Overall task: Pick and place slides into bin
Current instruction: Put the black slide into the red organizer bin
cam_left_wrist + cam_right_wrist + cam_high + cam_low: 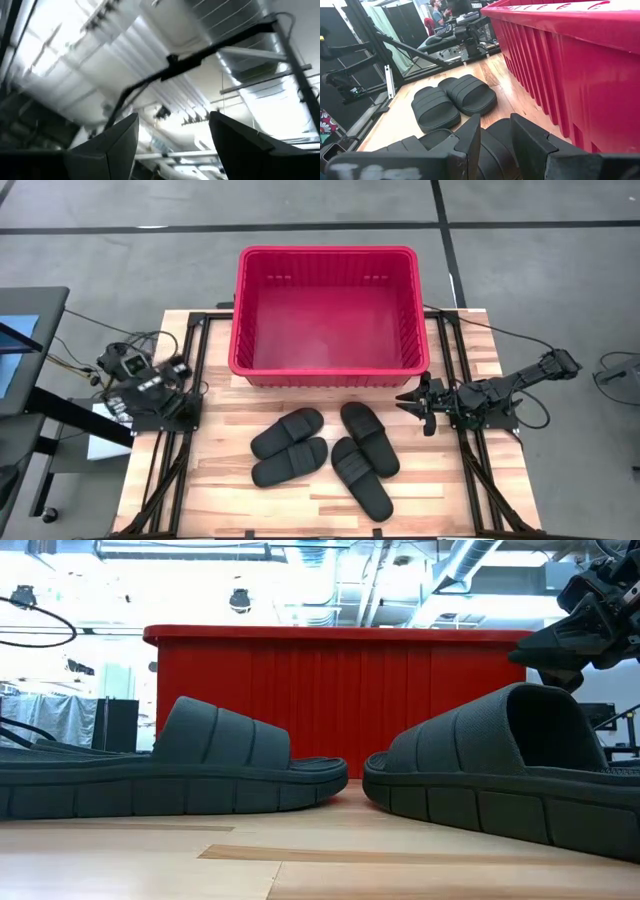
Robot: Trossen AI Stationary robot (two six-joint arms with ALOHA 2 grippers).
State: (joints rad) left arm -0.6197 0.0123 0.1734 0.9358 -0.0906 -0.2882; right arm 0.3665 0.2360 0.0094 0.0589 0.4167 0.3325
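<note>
Several black slides lie sole-down on the wooden table in front of the red bin (pixel 328 315). Two of them (pixel 288 431) (pixel 289 461) lie side by side at the middle left, and two more (pixel 369 438) (pixel 361 477) at the middle right. My right gripper (pixel 410 401) hovers level near the bin's near right corner, pointing toward the table's left. It is open with a narrow gap (pixel 495 135) and nothing in it, well above the table, to the right of the nearest slide (pixel 495 150). My left gripper (pixel 173 116) is folded back at the table's left edge, pointing up at the ceiling, open and empty.
Black frame rails (pixel 195 380) run along both sides of the table. Cables and a box (pixel 125 365) sit beyond the left edge. The bin's wall (pixel 580 75) stands close beside my right gripper. Bare wood (pixel 250 510) shows near the front edge.
</note>
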